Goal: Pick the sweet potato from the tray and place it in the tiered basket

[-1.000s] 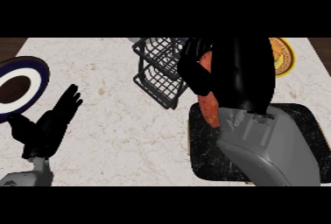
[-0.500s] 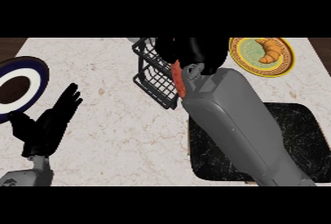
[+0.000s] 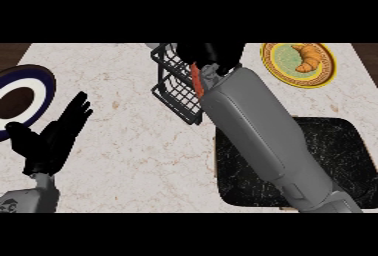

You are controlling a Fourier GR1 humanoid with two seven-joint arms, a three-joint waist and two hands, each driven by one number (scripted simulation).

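1. At 12 o'clock the right hand (image 3: pixel 215 52) curls round the sweet potato (image 3: pixel 196 80), only an orange sliver showing, over the tiered basket (image 3: pixel 173 92).
2. Its forearm (image 3: pixel 258 135) covers part of the tray (image 3: pixel 336 160) at 4 o'clock.
3. Left hand (image 3: pixel 52 140) lies open at 9 o'clock, over a marbled counter (image 3: pixel 125 165).

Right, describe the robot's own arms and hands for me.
Both forearms are smooth grey shells. The right forearm is a long rounded casing with thin panel seams. The left forearm bears a small dark marking. The right hand and left hand are black, the left with slim fingers and a thumb. No cables show.
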